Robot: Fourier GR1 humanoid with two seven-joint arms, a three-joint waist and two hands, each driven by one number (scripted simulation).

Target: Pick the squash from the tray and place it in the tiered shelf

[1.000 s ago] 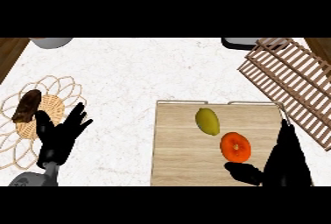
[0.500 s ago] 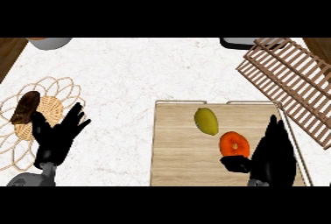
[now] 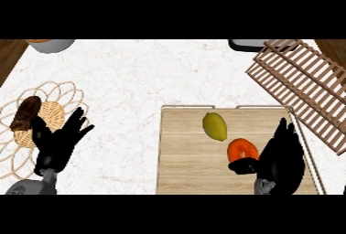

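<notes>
The left hand [image 3: 59, 140] rested with fingers spread on the pale stone bench [image 3: 148, 77], while the right hand [image 3: 278, 157], fingers not yet curled, touched the orange squash [image 3: 240, 148] on the wooden tray [image 3: 189, 173] and needed wrapping around it before lifting toward the slatted wooden tiered shelf [image 3: 304, 87].

A white marbled desk [image 3: 155, 77] fills the frame under even light, with brown wooden floor [image 3: 10, 52] showing at the upper left and upper right corners.
</notes>
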